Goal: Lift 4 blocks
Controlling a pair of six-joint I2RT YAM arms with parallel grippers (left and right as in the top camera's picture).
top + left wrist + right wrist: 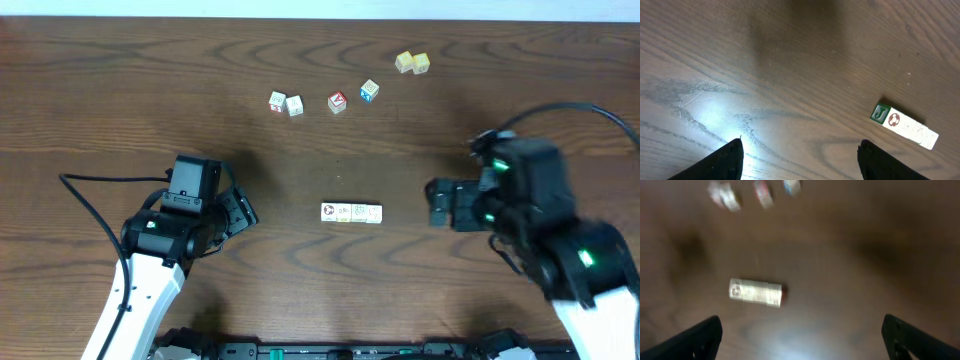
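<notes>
Seen from above, a dark wooden table (100, 80) holds a row of four blocks (351, 212) near its middle. They are white with faint printed marks and lie flat, end to end and touching. Your left gripper (243, 212) sits to the left of the row and your right gripper (438, 203) to the right. Each is well apart from the row and points in toward it. The right has its jaws spread wide and the left has its jaws part open, with nothing between them.

In the left wrist view the row appears off to the right, with a green letter J on its near end. The right wrist view is blurred and shows the row left of centre. Other cubes (337, 102) sit along the far side of the table, away from the work.

You appear to be at the approach step, since no block is off the table yet. The next move likely calls for bringing one gripper to each end of the row. Then press inward evenly and raise both sides together, keeping the row level so the middle blocks do not buckle out.
</notes>
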